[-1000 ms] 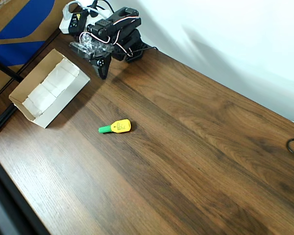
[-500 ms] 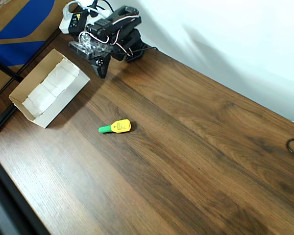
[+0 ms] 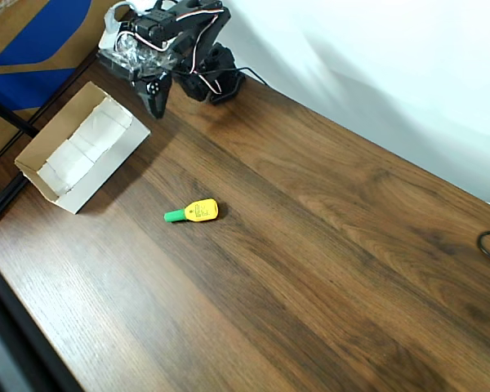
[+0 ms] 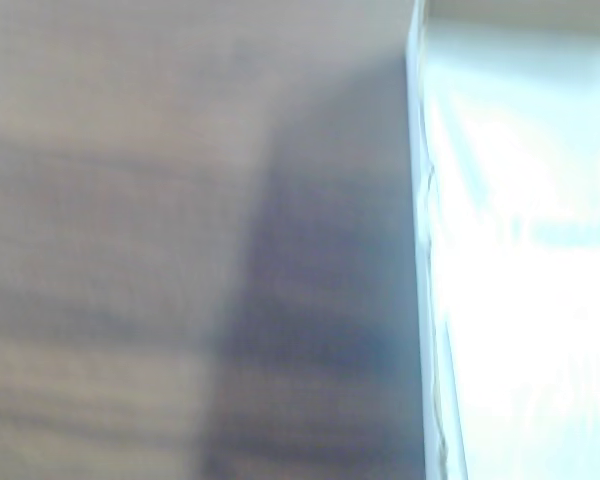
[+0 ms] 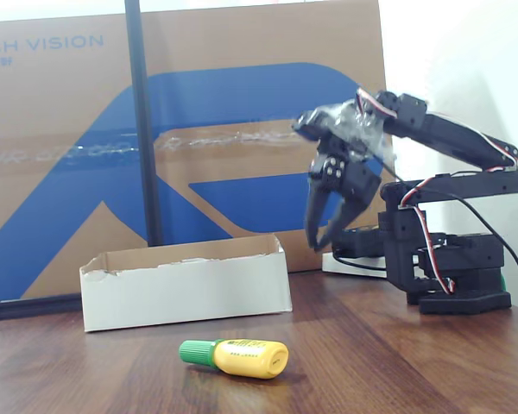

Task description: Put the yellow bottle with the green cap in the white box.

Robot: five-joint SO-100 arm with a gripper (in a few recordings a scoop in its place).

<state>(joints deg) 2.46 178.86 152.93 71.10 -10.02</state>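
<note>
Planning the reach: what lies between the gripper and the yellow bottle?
Only bare wooden table between the gripper and the yellow bottle, in the overhead view.

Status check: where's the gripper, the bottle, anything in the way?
Black gripper raised by the arm's base, holding nothing. Small yellow plastic bottle with green cap lying mid-table. White cardboard box apart. Nothing between.

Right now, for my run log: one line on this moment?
gripper: raised near base, empty | small yellow plastic bottle with green cap: lying on wooden table | shallow white cardboard box: empty
</note>
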